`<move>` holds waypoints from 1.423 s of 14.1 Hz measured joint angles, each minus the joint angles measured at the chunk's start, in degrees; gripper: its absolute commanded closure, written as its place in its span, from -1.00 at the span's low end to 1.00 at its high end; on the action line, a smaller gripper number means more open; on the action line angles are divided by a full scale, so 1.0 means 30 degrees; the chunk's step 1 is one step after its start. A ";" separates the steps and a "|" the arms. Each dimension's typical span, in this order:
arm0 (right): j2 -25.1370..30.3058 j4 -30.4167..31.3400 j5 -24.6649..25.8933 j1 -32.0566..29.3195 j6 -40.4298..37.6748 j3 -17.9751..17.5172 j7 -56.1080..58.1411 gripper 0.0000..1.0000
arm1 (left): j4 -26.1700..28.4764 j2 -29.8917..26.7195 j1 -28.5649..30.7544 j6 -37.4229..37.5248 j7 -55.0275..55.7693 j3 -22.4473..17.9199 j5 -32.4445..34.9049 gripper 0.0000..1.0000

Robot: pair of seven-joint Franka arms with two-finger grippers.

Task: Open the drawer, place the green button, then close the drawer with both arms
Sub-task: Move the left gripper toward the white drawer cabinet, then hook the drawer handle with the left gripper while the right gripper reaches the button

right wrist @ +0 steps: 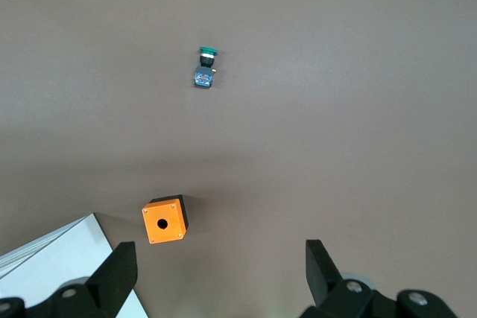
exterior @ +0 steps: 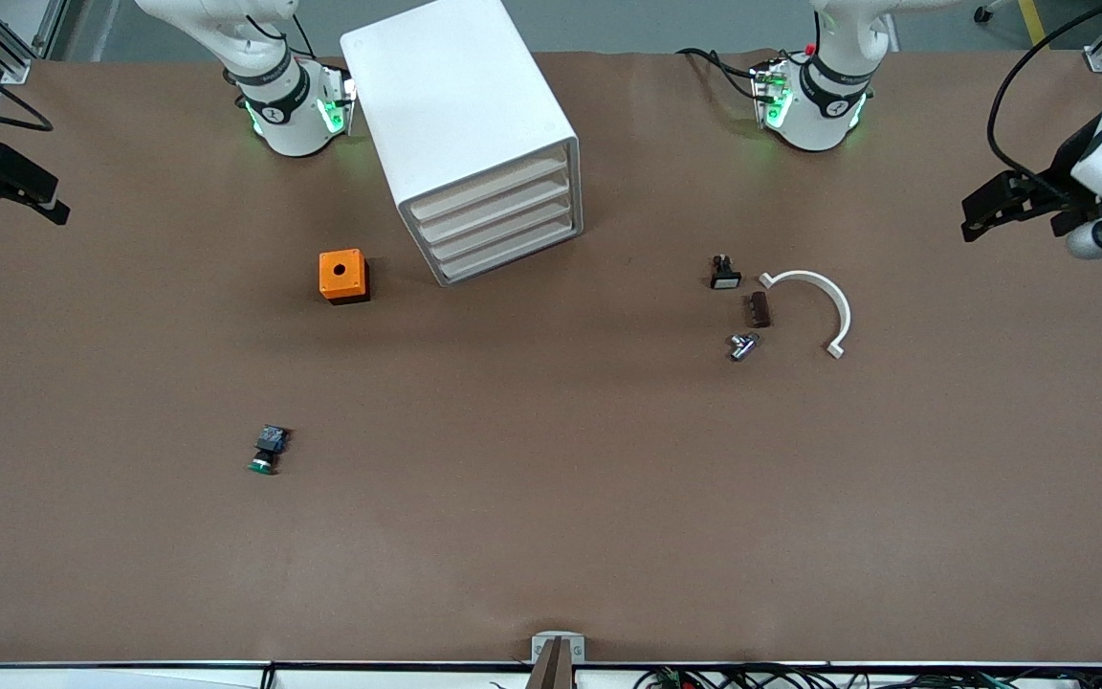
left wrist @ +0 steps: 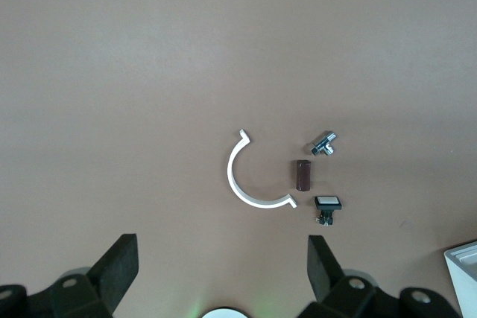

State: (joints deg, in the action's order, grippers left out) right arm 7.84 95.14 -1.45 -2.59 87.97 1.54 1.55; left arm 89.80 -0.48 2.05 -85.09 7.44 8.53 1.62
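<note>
Four drawers [exterior: 503, 222] all closed in the cabinet [exterior: 460, 115], button [exterior: 269, 450] lying near orange cube [exterior: 342, 276], left gripper [exterior: 1005, 206] and right gripper [exterior: 6, 187] both high at the table ends, fingers apart.

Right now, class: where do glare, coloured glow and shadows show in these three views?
Front view: green glow at both arm bases; the white cabinet is bright on top and casts a soft shadow toward the orange cube. Right wrist view: faint shadow beside the cube; the green-capped button reads clearly. Left wrist view: even light, green glint at the bottom edge.
</note>
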 measured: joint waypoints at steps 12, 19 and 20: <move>0.0013 -0.0582 0.0000 -0.0002 0.0087 0.0062 0.0000 -1.00 | 0.0062 0.6500 -0.1264 -0.2540 1.2216 0.2659 -0.1140 -1.00; -0.0738 -0.0603 0.0001 -0.0008 0.0104 0.0142 0.0000 -1.00 | -0.0546 1.0130 -0.5493 -0.3186 2.6442 0.2790 -0.3921 -1.00; -0.0966 -0.0609 0.0001 -0.0008 0.0186 0.0143 0.0000 -1.00 | -0.0616 1.0569 -0.5921 -0.3207 2.8721 0.2791 -0.4238 -1.00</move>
State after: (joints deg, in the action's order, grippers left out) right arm 4.94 93.31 -1.45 -2.61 88.53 1.96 1.55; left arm 87.95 31.23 -15.71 -94.71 93.60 16.90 -11.10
